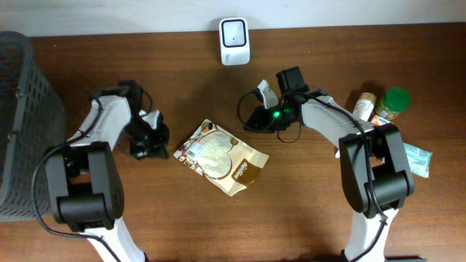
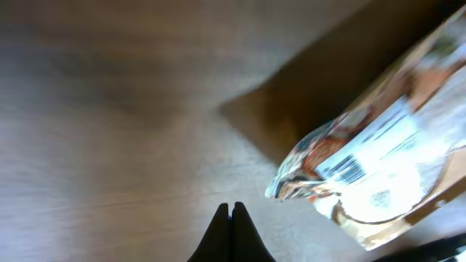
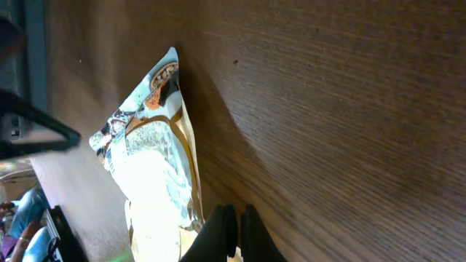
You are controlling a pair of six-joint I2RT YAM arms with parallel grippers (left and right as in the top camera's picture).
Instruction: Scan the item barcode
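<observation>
- Left wrist view: left claw is nearest the lens, clenched, tips pressed together, nothing between them. It hangs over bare bench, just beside the pouch and not touching it.
- Right wrist view: right claw is also clenched. I see nothing in its grip, though the finger roots are cut off by the frame edge.
- Task item: the pouch lies flat at mid-bench between the two claws. Its barcode faces up on a white label at the end nearer the left claw.
- Risk 1: both claws are shut. Descending like this would probably shove the pouch along the bench, not pick it up.
- Risk 2: the pouch is thin and glossy and offers little edge. A pinch may slip off, or crease the film across the code.
- Risk 3: there is heavy glare on the film in both wrist views. Judged likely to spoil a read if the label tilts toward the light.
- Risk 4: a finger closing on the label end would cover the code.
- Surroundings: a white device, presumably the scanner, stands at the far bench edge, well apart from the pouch. The right claw and its looped cable sit near that path.
- A grey basket stands far left. A green-lidded jar, a brown-capped bottle and a teal packet are far right. None obstructs.
</observation>
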